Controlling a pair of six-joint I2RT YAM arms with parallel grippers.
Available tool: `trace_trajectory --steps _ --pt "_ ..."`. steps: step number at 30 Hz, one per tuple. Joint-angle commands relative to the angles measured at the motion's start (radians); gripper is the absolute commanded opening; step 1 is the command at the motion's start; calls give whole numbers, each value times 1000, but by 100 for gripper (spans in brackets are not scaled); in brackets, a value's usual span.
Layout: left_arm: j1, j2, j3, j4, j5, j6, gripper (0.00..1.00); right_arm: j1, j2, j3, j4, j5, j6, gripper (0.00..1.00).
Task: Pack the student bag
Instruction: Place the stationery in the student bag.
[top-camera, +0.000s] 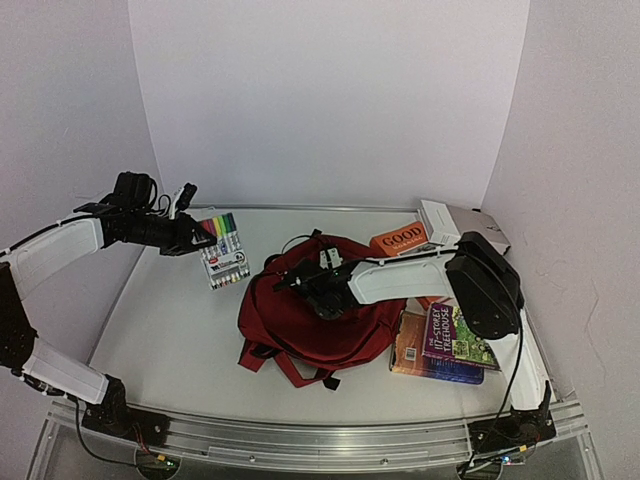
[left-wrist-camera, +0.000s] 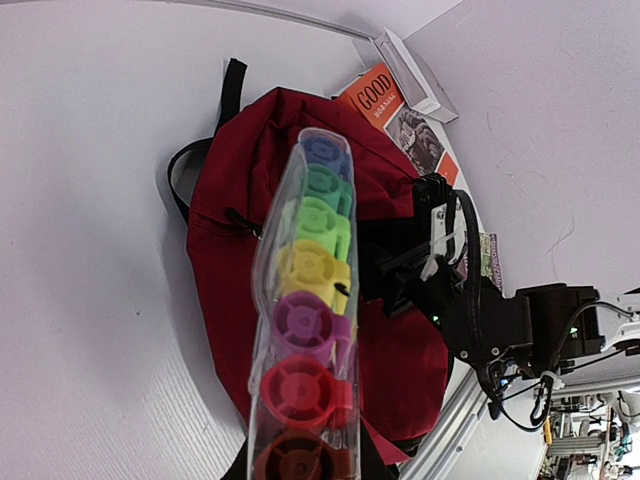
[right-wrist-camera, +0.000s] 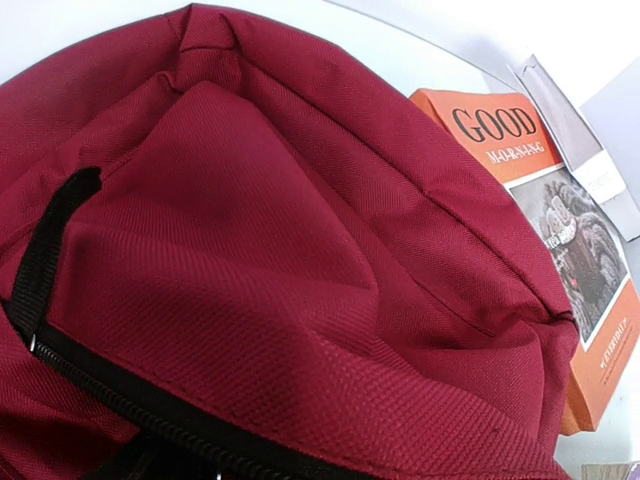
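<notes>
The left tool (top-camera: 192, 236) is clamped on a clear plastic pack of coloured markers (top-camera: 224, 252), raised off the white tabletop (top-camera: 170, 330), probably for loading. Beyond it lies the dark red fabric student bag (top-camera: 300, 330), with the right tool (top-camera: 305, 282) on it; I cannot tell that tool's grip.

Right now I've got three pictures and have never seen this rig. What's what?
It is a two-armed robot bolted to the near edge of a table. The top view looks down from behind it; the other two come from cameras on its wrists. The left gripper holds a clear marker pack by one end. The right gripper is down on the student bag, a dark red backpack; whether it grips the fabric I cannot tell. Beside the bag lie an orange book, a white box and a colourful book.
</notes>
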Motion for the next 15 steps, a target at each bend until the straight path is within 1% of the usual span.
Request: trace_trajectory --steps 1,4,7,10,12,15 --pt "6 -14 11 29 57 21 0 -1 -141 -27 -52 -130 -53 77" --pt "6 -23 6 62 101 -70 0 2 -252 -83 5 -319 -107 82" --pt "3 -33 0 99 141 -200 0 2 -351 -134 36 -483 -153 85" --pt "-18 -58 -35 171 143 -352 0 0 -413 -171 42 -538 -195 88" --pt "-58 -67 -56 215 130 -446 0 -5 -428 -182 42 -554 -220 88" --pt "-139 -61 -53 226 84 -528 0 -14 -439 -186 43 -552 -262 88"
